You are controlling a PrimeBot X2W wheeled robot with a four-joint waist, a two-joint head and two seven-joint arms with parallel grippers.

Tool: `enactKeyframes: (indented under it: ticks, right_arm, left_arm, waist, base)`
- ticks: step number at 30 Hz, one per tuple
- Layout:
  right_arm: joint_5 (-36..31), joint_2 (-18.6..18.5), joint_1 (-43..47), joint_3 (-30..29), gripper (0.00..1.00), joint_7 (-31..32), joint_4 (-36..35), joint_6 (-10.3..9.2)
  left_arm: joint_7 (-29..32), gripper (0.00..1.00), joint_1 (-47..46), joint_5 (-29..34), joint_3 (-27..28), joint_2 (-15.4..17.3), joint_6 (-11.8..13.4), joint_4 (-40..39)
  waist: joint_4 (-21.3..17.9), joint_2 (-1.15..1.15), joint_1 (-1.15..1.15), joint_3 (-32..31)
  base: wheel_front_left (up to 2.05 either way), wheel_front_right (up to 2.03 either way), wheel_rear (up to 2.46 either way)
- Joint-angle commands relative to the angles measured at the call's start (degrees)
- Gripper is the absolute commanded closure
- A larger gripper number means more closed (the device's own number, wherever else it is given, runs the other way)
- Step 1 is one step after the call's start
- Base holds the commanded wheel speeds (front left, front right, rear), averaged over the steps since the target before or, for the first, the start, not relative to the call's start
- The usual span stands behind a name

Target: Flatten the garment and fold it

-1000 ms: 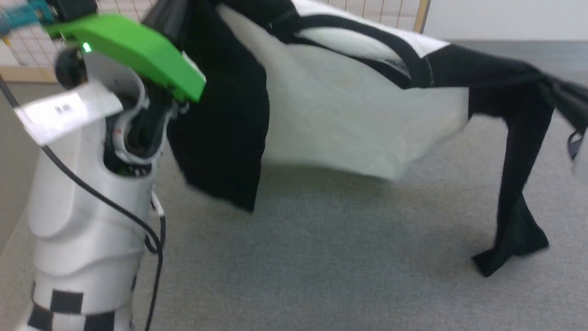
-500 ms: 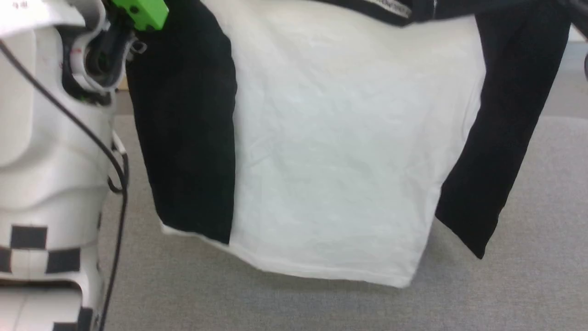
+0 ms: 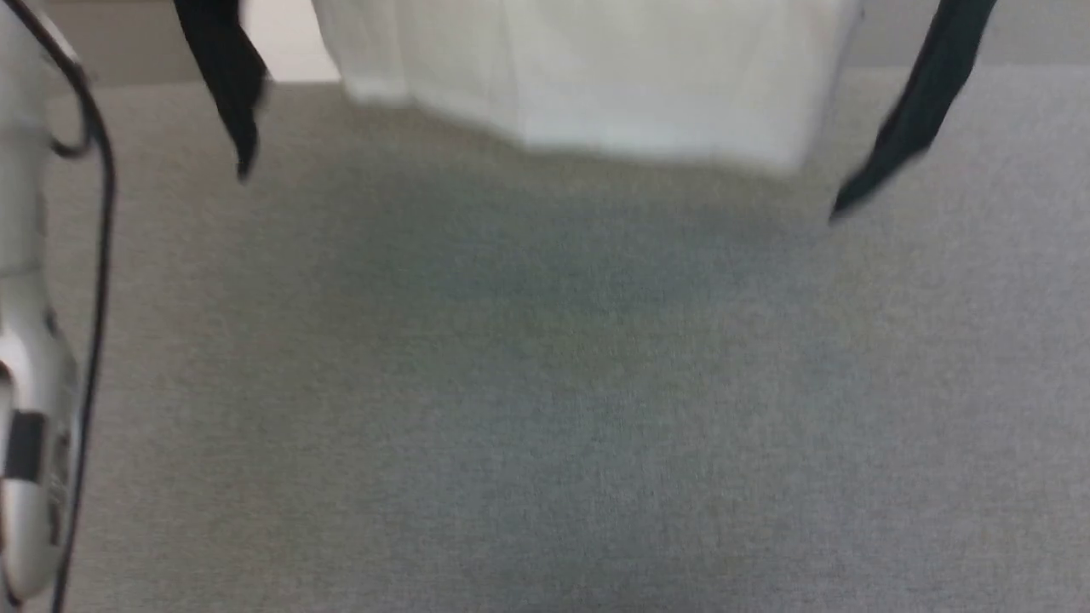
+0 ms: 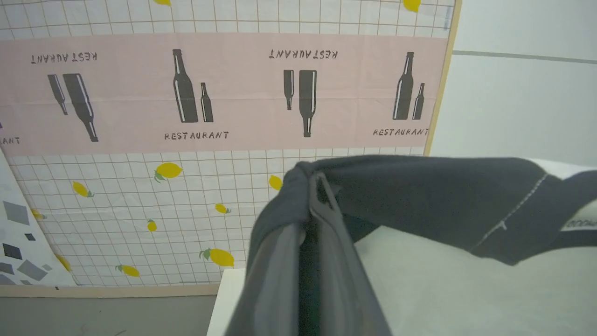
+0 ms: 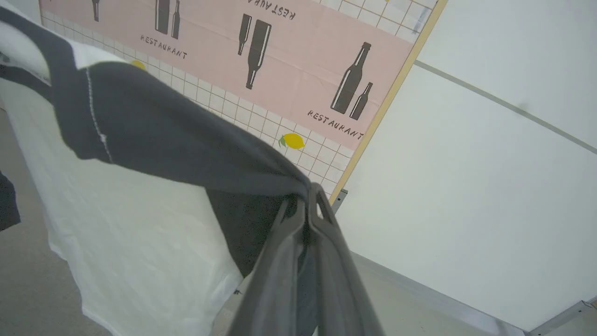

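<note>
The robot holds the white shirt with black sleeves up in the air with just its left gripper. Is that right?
Not just the left. The left gripper pinches the shirt in the left wrist view, and the right gripper pinches it too in the right wrist view. The rest is right.

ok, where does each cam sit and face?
Head view: on the head, tilted down at the grey table top; garment hem along the top, left arm at left edge.
Left wrist view: looks along the left pincer, shut on the garment, toward the patterned screen.
Right wrist view: looks along the right pincer, shut on the garment, toward a white wall.
Shared: both wrist views catch garment and screen.
</note>
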Motion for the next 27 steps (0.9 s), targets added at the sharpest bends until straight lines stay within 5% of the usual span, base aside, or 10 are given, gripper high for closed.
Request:
enactKeyframes:
  ticks: [1,13,20,27]
  right_arm:
    - [-1.6,0.4,-2.6,0.2,1.0,-1.9,1.8,-0.1]
    - [-6.8,5.6,-13.8,2.0,1.0,-13.6,14.8,-0.1]
    - [-2.7,4.8,-10.1,7.8,1.0,-16.2,16.8,-0.1]
    - [3.2,1.8,-0.1,12.4,1.0,-19.5,15.4,-0.1]
  left_arm:
    - [-1.5,1.0,-2.5,1.0,0.2,0.8,0.3,1.0]
    - [-12.6,1.0,-11.2,2.5,1.0,1.0,-0.2,10.1]
    - [-14.8,1.0,-7.5,0.6,0.7,-0.7,-2.4,15.3]
    - [-15.6,1.0,1.0,-1.5,-0.3,-2.9,-4.8,19.5]
  waist:
    - [-2.8,0.0,-0.01,8.6]
    - [-3.9,0.0,-0.01,16.7]
    - [-2.4,0.0,-0.01,17.4]
    - [0.1,0.0,-0.01,11.7]
  base:
    - [0.0,0.0,0.0]
    - [0.0,0.0,0.0]
    - [0.0,0.0,0.0]
    - [0.0,0.0,0.0]
